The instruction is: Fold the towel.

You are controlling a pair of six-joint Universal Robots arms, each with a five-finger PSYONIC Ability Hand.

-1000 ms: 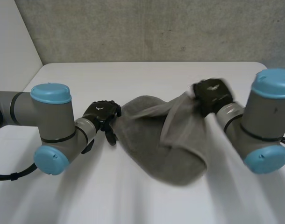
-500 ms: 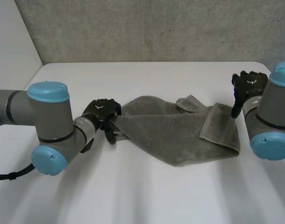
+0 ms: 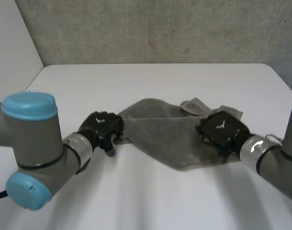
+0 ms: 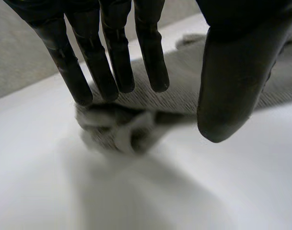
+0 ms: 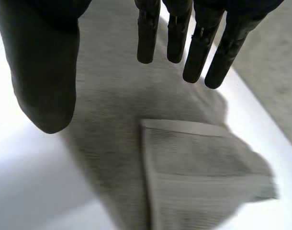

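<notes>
Swung in from beside the far right edge, the right hand (image 3: 221, 130) now hovers over the right end of the rumpled grey terry towel (image 3: 160, 129), fingers straight, gripping nothing. That towel lies mid-way across the white table (image 3: 151, 81), one flap folded over at its right end. At its bunched left end, the left hand (image 3: 102, 127) is released, fingers straight and thumb apart.

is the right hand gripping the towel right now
No: the right hand hangs open over the towel, its fingers straight, with no cloth between them and the thumb.
</notes>
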